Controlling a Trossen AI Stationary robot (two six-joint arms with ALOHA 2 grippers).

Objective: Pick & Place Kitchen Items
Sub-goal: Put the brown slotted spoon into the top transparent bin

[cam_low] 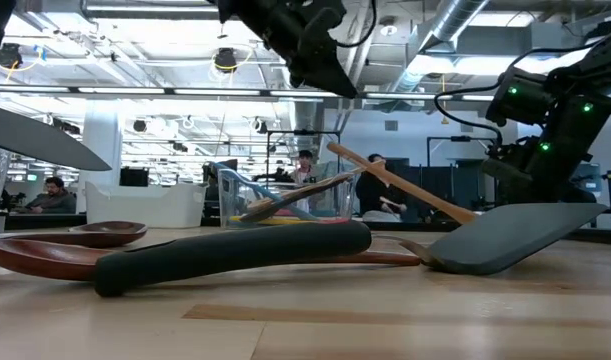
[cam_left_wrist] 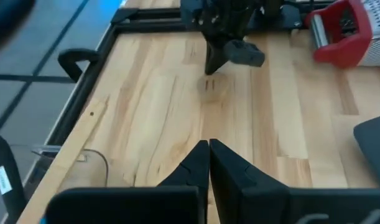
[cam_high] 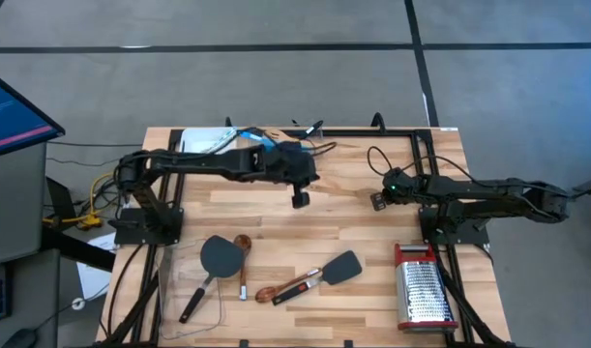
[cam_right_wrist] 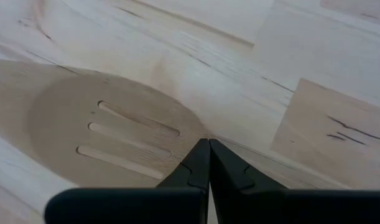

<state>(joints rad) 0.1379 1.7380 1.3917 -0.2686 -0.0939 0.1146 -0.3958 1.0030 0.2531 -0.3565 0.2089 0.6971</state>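
Note:
My left gripper [cam_high: 301,198] hangs shut and empty above the table's middle. My right gripper [cam_high: 377,200] is shut, low over the table right of centre. In the right wrist view the head of a wooden slotted spatula [cam_right_wrist: 115,140] lies on the table just beyond the shut fingertips [cam_right_wrist: 208,149]; its handle is hidden. A round dark grey spatula [cam_high: 218,256], a wooden spoon [cam_high: 243,246], a second dark grey spatula [cam_high: 343,266] and a brown spoon [cam_high: 271,292] lie flat near the front edge. My right gripper's shut fingertips [cam_right_wrist: 199,158] stand at the outer tip of the slotted spatula's head [cam_right_wrist: 196,134], coming at it slanting from above. I cannot tell whether they touch it; the fingers hide the spot.
A clear tub [cam_high: 218,140] holding several utensils stands at the far left of the table. A steel grater with red trim [cam_high: 426,290] lies at the front right. In the low view a wooden handle [cam_low: 405,185] slants up behind the front spatula [cam_low: 505,235].

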